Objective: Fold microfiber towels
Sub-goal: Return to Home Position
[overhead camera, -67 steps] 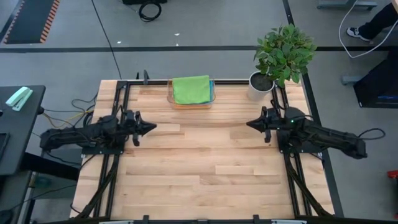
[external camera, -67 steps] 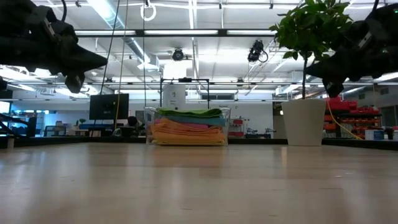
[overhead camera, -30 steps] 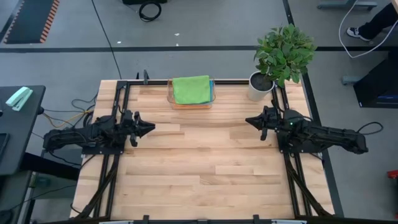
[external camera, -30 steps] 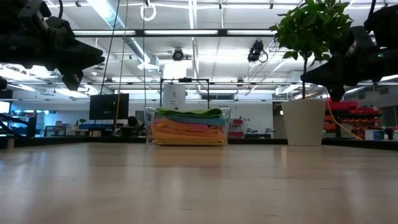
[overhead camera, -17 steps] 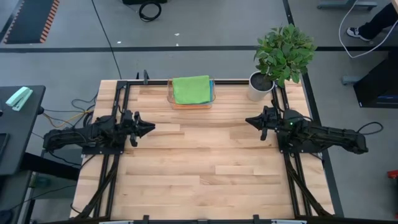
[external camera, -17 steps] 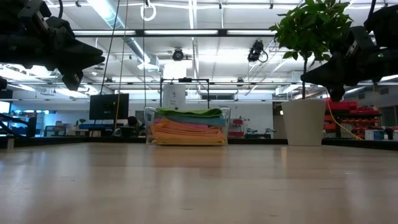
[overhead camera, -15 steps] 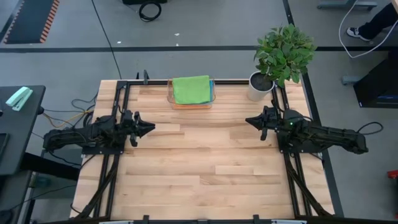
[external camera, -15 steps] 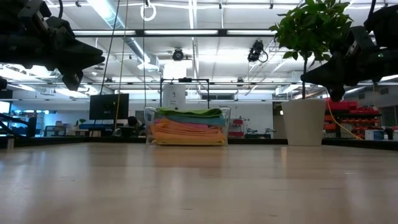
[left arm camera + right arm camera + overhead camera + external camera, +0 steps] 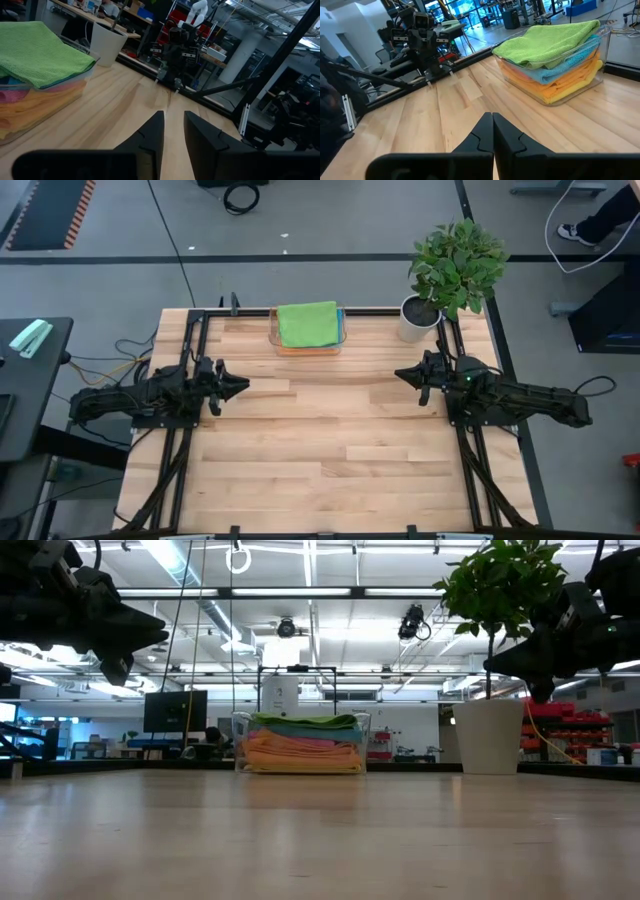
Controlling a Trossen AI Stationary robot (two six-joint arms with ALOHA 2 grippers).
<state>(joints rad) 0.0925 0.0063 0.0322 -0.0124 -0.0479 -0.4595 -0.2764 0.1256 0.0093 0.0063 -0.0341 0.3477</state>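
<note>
Folded towels (image 9: 307, 324) stacked in the clear bin (image 9: 238, 745) at the table's (image 9: 320, 460) far edge, green on top. Soft, light, floppy; likely best pinched at a corner or hem. Left gripper (image 9: 243, 384) narrowly parted, right gripper (image 9: 401, 377) pressed together, both empty above smooth pale wood. Potted plant (image 9: 455, 260) at the far right corner; workshop beyond.

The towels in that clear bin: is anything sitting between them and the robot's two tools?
Nothing visible does. Only bare table lies between the towels, stacked in the clear bin, and the left tool or the right tool.
</note>
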